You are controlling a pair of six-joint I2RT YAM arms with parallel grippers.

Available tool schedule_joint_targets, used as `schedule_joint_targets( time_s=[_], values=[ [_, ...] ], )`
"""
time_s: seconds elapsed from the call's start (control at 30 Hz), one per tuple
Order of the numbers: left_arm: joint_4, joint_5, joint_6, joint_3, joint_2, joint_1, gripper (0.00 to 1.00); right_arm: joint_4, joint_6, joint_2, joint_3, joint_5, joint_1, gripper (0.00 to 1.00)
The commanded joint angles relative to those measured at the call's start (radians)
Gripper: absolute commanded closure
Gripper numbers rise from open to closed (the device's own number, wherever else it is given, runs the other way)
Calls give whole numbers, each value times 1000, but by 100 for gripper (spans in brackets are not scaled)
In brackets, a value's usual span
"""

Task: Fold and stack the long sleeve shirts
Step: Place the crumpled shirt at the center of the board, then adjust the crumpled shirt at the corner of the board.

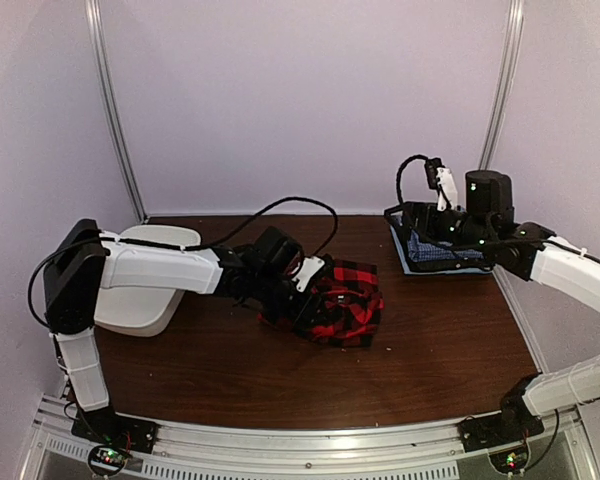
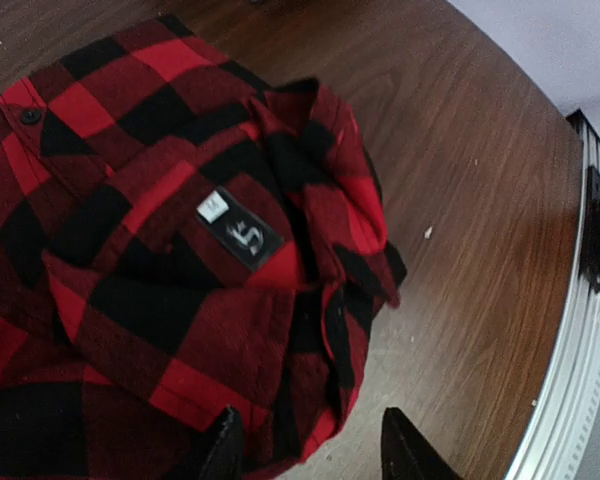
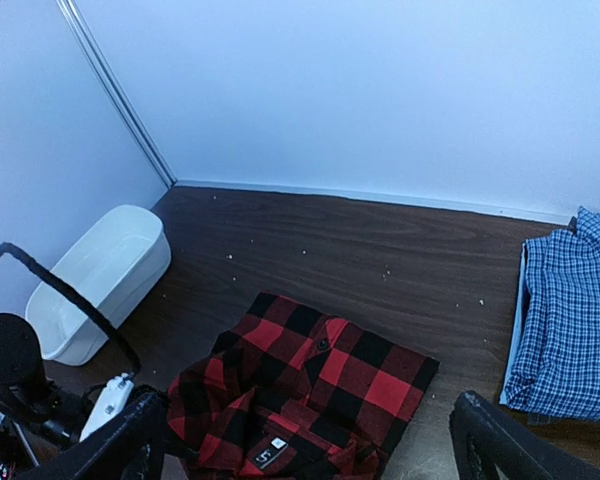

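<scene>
A red-and-black plaid shirt (image 1: 345,308) is lying at the table's centre, its brushed flannel cloth looking soft, matt and slightly fuzzy. A smooth woven label (image 2: 250,240) is sitting on it. At two o'clock a blue-and-white check shirt (image 3: 570,320) is showing a finer, flatter weave. The table (image 1: 440,350) is showing dark wood grain with a low satin sheen. At nine o'clock a white tub (image 1: 145,285) is looking like smooth plastic, possibly semi-gloss. At six o'clock a ribbed metal rail (image 1: 310,445) is glinting.

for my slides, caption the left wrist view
Left gripper open at the edge of the red plaid shirt on the table
</scene>
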Motion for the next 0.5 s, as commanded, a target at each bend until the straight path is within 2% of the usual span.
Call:
schedule_joint_targets(
  time_s=[0.0, 0.17, 0.3, 0.47],
  values=[
    [197, 29, -69, -109, -161, 33, 43, 11, 19, 4, -66, -24, 4, 0],
    [216, -45, -142, -181, -218, 59, 42, -10, 7, 86, -83, -61, 9, 0],
    [171, -118, -213, -194, -231, 105, 42, -22, -5, 150, -97, -92, 11, 0],
    [115, -99, -273, -179, -193, 166, 41, -47, -23, 251, -93, -140, 11, 0]
  ],
)
